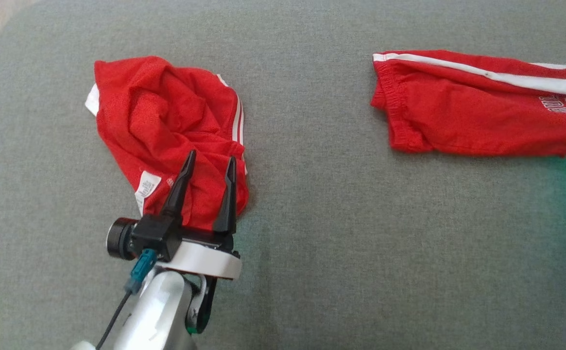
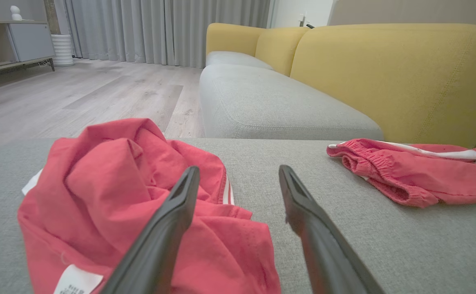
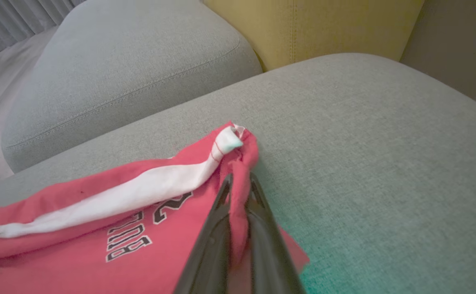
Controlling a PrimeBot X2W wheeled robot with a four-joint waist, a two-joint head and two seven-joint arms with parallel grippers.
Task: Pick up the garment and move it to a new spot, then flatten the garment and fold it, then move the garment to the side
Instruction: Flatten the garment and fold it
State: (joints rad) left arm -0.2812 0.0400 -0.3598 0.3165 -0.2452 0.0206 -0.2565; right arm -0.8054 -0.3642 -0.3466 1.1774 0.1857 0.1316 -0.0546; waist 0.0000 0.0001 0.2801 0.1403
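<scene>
In the head view, a crumpled red garment [image 1: 166, 121] is seen heaped on the left part of the grey cushion [image 1: 321, 253]. The left gripper [image 1: 211, 159] is poised over its near edge with the jaws spread wide and nothing between them, while striped red shorts [image 1: 477, 107] are laid out well apart at the right, running off the frame edge. In the left wrist view, the two fingers are shown straddling the right flank of the heap — one above cloth, the other at or past its edge. A closing from here is judged likely to catch only a thin outer fold, so the heap could be dragged rather than lifted. The cushion's far edge lies near the heap, and cloth pushed that way could slide to the floor [image 2: 78, 94]. In the right wrist view, the right gripper [image 3: 240, 192] is found shut on the shorts, with a narrow pinch of the hem corner beside the white stripe clamped between the fingers. So small a bite could be lost if the cloth is pulled against the cushion's friction — and if lifted by this one corner, the shorts would be expected to hang and bunch, making the flattening harder.
</scene>
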